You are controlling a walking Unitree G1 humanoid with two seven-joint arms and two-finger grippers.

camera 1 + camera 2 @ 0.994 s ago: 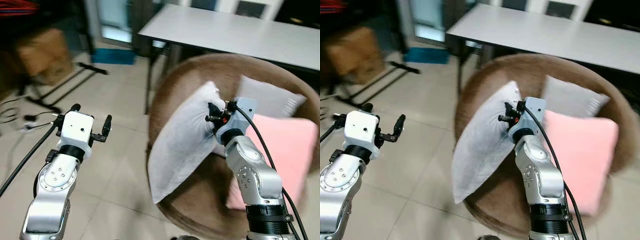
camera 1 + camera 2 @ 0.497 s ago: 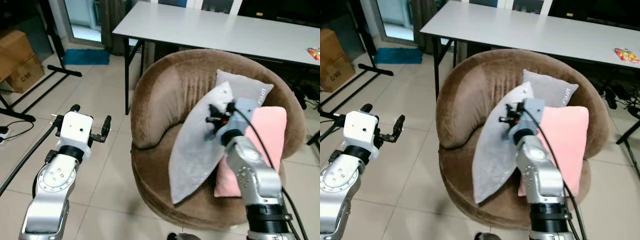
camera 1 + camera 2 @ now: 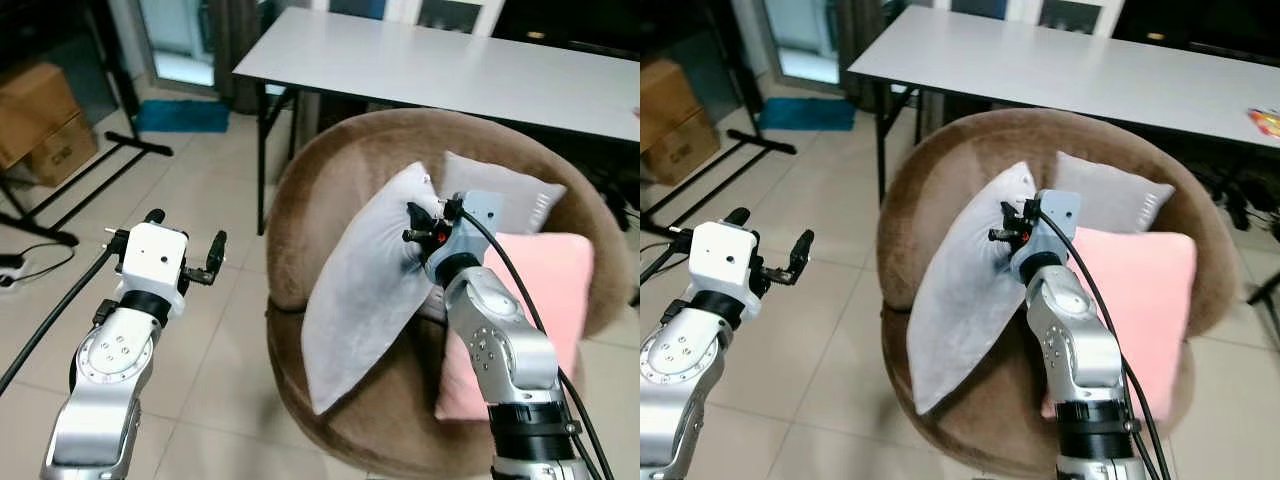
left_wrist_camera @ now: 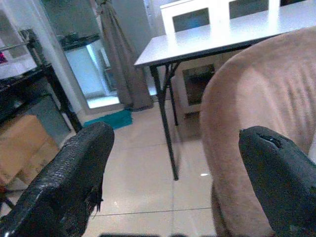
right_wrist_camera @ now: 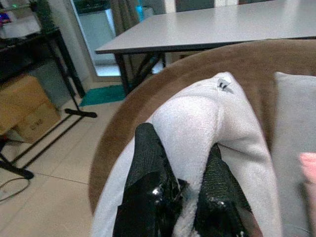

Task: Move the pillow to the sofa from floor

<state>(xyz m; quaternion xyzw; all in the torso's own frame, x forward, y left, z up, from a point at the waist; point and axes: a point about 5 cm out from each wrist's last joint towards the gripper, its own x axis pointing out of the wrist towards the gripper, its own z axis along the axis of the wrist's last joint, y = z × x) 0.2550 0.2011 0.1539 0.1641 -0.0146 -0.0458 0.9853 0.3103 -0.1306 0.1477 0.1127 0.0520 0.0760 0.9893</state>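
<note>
I have the right gripper (image 5: pixel 185 197) clamped on the white pillow (image 3: pixel 365 275), its two black fingers (image 5: pixel 148 173) pinching a fold of fabric near the pillow's top corner. The pillow hangs tilted over the brown round sofa (image 3: pixel 330 190), its upper corner at about 1 o'clock from its middle and its lower corner down at about 7 o'clock, close to the seat's front edge; I cannot tell whether that corner touches the seat. At 3 o'clock from the held pillow, a pink cushion (image 3: pixel 540 300) leans in the sofa, and a grey cushion (image 3: pixel 500 195) stands against the backrest at about 1 o'clock. My left gripper (image 3: pixel 185 243) hovers over the tiled floor (image 3: pixel 210 350) at 9 o'clock from the sofa, fingers spread wide with nothing between them. A grey table (image 3: pixel 450 65) stands behind the sofa at 12 o'clock, and cardboard boxes (image 3: pixel 40 120) sit at 10 o'clock.
</note>
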